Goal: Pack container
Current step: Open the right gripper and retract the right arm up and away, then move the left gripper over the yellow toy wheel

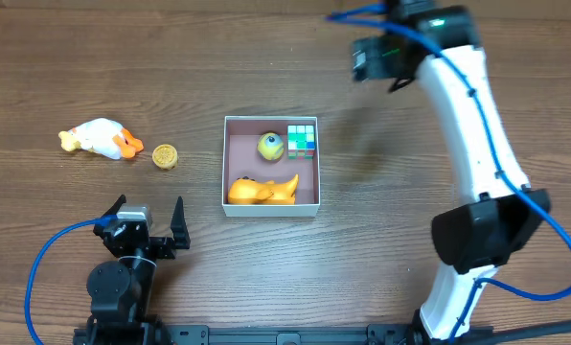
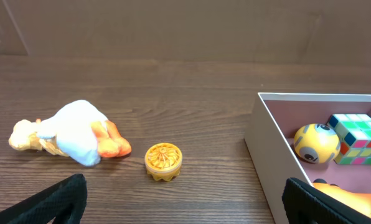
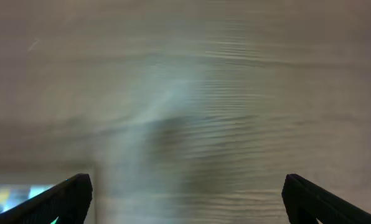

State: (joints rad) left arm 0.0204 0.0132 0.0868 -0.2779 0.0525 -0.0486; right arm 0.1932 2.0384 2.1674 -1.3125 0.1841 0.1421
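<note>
One square container (image 1: 271, 210), open face up, equal sides

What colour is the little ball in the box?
Yellow ball, with a dark marking; clearest from the left wrist.

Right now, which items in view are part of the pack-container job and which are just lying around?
Job:
container, holding yellow ball, colour cube, orange toy
white duck plush and yellow round toy, left of it, likely still to pack

Lying about:
no stray items visible; only an arm's blue cable over the table
</note>
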